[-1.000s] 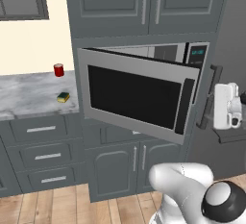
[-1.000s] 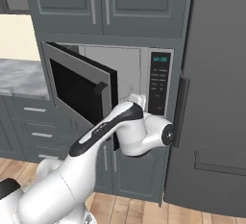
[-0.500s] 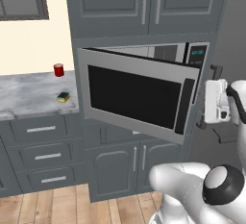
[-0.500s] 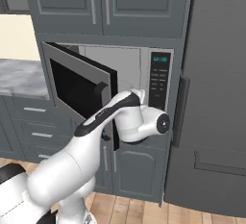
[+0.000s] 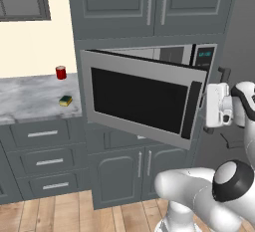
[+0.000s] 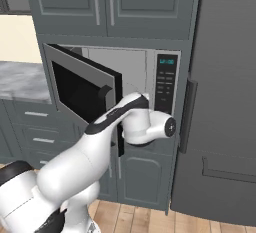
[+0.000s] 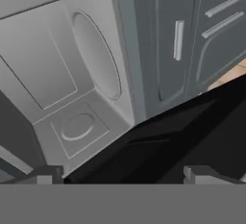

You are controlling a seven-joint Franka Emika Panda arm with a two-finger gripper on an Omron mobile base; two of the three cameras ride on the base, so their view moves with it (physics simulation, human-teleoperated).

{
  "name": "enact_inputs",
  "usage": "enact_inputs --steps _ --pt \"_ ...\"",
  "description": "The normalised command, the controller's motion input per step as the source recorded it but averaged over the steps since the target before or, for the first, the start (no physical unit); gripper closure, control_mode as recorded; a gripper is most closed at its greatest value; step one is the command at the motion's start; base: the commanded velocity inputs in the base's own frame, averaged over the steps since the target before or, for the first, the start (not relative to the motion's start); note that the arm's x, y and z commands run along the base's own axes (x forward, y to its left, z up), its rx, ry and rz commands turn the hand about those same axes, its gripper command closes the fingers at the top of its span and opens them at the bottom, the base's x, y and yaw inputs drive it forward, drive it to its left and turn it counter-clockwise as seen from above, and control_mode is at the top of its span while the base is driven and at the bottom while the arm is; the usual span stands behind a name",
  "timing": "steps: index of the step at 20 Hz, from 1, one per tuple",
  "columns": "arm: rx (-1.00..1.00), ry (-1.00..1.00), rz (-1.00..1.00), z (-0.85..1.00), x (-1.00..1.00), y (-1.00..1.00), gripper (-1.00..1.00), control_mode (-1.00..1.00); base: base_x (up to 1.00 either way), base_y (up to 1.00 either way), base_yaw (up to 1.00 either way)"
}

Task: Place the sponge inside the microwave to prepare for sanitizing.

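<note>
Microwave door ajar, claw wide open and empty at the door's free edge.

Left base view: the sponge [image 5: 65,100] lies flat on the marble bench [image 5: 30,99], close to its right edge and near the front, with the red can [image 5: 61,72] well behind it by the wall; the microwave [image 5: 149,96] hangs partly open, and the white hand sits just off the handle side of the door. Right base view: the arm reaches up to the microwave [image 6: 125,84], wrist in front of the gap between the black door and the keypad panel [image 6: 166,82]. Hand view: the claw [image 7: 122,175] shows both tips far apart, nothing between them, above the dark door, the grey interior with the round turntable [image 7: 96,55] beyond.
</note>
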Motion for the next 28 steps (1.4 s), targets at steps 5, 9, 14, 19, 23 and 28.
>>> enact_inputs --steps 5,9,14,19,23,28 --pt "0.0 -0.02 0.12 -0.01 0.0 0.18 -1.0 -1.0 0.0 0.0 0.0" --pt "0.0 -0.07 0.14 0.0 -0.03 0.23 -1.0 -1.0 0.0 0.0 0.0" --pt "0.0 -0.08 0.13 0.0 -0.06 0.24 -1.0 -1.0 0.0 0.0 0.0" --pt "0.0 -0.08 0.14 0.0 -0.19 0.36 -1.0 -1.0 0.0 0.0 0.0" --pt "0.0 -0.14 0.17 -0.06 -0.37 0.35 -1.0 -1.0 0.0 0.0 0.0" --pt "0.0 -0.2 0.19 -0.08 -0.45 0.34 -1.0 -1.0 0.0 0.0 0.0"
